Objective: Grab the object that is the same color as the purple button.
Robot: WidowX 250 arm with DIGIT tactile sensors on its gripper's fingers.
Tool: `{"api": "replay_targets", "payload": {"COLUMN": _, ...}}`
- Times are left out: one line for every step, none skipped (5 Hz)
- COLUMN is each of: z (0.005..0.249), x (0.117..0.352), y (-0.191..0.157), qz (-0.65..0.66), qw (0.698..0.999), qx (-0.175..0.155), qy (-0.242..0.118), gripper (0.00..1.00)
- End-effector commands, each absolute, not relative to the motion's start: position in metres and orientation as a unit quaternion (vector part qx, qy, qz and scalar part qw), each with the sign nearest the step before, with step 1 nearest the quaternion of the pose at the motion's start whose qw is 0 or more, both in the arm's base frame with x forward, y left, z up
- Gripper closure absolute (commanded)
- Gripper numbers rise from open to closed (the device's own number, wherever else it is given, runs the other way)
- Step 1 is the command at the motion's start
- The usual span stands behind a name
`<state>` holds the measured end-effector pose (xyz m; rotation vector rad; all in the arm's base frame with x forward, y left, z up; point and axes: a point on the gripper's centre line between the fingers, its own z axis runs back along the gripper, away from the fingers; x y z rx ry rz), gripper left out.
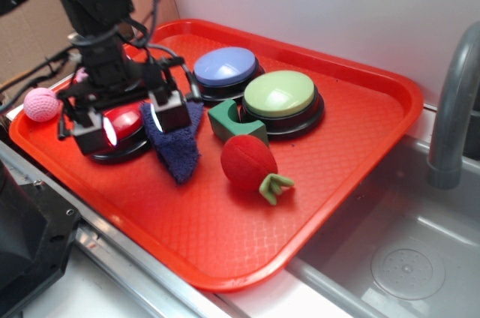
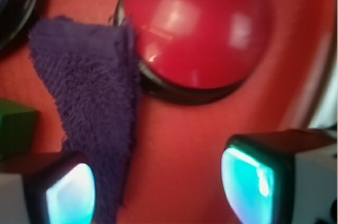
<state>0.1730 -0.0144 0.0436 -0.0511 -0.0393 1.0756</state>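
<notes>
three buttons (image 1: pixel 224 67), one purple cloth (image 1: pixel 174 147), one green block (image 1: pixel 235 123), two knitted toys (image 1: pixel 42 104), one tray (image 1: pixel 225 243)

We see the black robot arm (image 1: pixel 94 3) entering from the upper left of the exterior frame, its wrist pointing steeply downward. Our hand (image 1: pixel 133 121) sits left of centre there, its jaws spread wide apart with nothing between them. In the wrist view its two black-framed fingertips (image 2: pixel 248 179) with glowing pale pads occupy the lower corners of the frame.
</notes>
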Motion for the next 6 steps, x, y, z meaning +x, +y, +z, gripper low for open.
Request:
{"api": "replay_targets", "payload": {"z": 0.023, "x": 0.197, "y": -0.02, "qz": 0.505, "qw": 0.861, "qx": -0.043, "qy": -0.038, "gripper": 0.0}}
{"api": "replay_targets", "payload": {"z": 0.017, "x": 0.199, "y": -0.02, "qz": 0.501, "qw": 0.863, "qx": -0.058, "qy": -0.029, "gripper": 0.0}}
{"api": "replay_targets", "payload": {"z": 0.017, "x": 0.2, "y": -0.02, "qz": 0.501, "qw": 0.863, "qx": -0.062, "qy": -0.022, "gripper": 1.0}}
{"api": "replay_targets", "payload": {"z": 0.018, "x": 0.201, "y": -0.02, "qz": 0.5, "qw": 0.864, "qx": -0.061, "qy": -0.026, "gripper": 1.0}}
{"api": "replay_targets", "payload": {"z": 0.025, "x": 0.201, "y": -0.018, "qz": 0.486, "qw": 0.871, "qx": -0.059, "qy": -0.034, "gripper": 1.0}}
{"api": "replay_targets", "payload": {"z": 0.048, "x": 0.202, "y": -0.015, "qz": 0.407, "qw": 0.911, "qx": -0.043, "qy": -0.056, "gripper": 1.0}}
